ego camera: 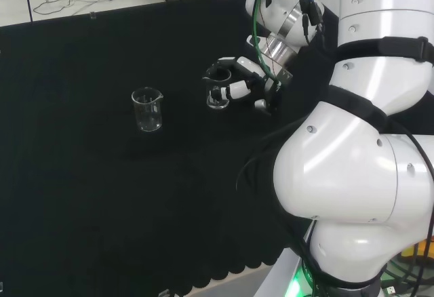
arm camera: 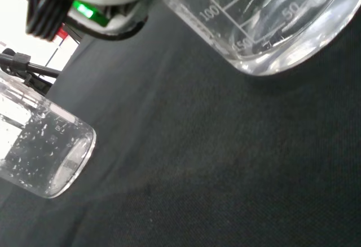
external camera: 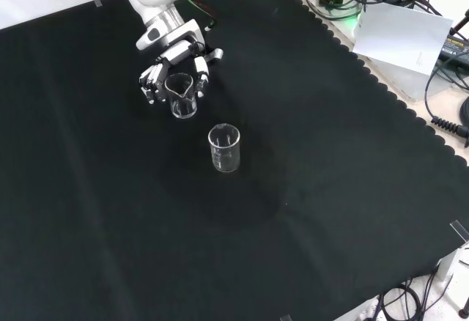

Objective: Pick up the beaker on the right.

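- Nearest the wrist camera is the base of a glass beaker (arm camera: pixel 265 27), its printed scale large and close, with black cloth (arm camera: pixel 214 162) beneath it
- That same beaker is the right-hand one in the head view (ego camera: pixel 218 92); the hand (ego camera: pixel 245 85) has its fingers curled round it, seemingly to grip it for lifting
- Whether its base touches the cloth or hangs just above, I cannot tell
- The second beaker (ego camera: pixel 147 109) stands apart to the left, untouched
- The front view sets the held beaker farther off, with fingers on both its sides, while the head view partly hides this behind the arm (ego camera: pixel 352 175)
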`<state>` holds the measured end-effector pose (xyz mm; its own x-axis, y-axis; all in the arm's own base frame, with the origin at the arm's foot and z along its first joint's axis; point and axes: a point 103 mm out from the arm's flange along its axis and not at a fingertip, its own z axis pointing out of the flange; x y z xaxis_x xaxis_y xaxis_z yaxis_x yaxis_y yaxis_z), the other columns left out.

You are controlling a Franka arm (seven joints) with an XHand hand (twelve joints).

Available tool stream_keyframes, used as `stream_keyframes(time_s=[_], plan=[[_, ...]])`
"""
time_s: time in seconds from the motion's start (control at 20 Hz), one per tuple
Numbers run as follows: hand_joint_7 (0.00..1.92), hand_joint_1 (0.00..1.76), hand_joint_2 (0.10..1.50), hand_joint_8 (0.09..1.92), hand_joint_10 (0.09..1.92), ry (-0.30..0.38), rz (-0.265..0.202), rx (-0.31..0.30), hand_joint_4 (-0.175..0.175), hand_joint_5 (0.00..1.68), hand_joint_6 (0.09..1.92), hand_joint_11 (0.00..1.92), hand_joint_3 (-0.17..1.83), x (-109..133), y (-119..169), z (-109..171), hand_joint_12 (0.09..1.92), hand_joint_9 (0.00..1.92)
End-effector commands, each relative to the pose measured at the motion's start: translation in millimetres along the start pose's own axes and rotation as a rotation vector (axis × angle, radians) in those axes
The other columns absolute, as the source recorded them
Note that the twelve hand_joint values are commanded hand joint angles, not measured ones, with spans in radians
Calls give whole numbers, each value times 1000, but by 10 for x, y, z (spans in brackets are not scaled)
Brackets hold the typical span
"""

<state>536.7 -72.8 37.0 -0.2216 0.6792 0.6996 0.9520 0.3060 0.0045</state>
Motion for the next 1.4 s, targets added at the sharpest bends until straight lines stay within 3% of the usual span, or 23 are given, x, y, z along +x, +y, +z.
stream_keyframes(time_s=[0.05,0.3,0.5,0.6,0.7,0.8,1.05,1.4], plan=[[387,927,547,600,548,1,6,4,-25,463,877,69,549,60,84,129,1369,470],[363,929,536,613,558,16,3,-5,-30,378,777,57,564,49,70,117,1374,458],[374,931,544,631,574,16,16,-48,-30,378,711,65,574,23,21,34,1377,475],[546,954,588,632,568,-26,26,-67,-5,660,736,143,576,43,18,-10,1365,582],[981,1054,716,576,546,-53,38,-77,114,1065,648,407,475,67,25,-26,1300,842],[1282,1105,756,429,449,-62,49,-93,161,1265,513,671,422,101,38,-43,1174,1076],[1559,1133,769,143,197,-118,46,-124,175,1389,346,1013,375,243,114,-126,962,1417],[1695,1139,755,87,103,-163,18,-107,175,1415,303,1263,393,447,164,-340,786,1632]])
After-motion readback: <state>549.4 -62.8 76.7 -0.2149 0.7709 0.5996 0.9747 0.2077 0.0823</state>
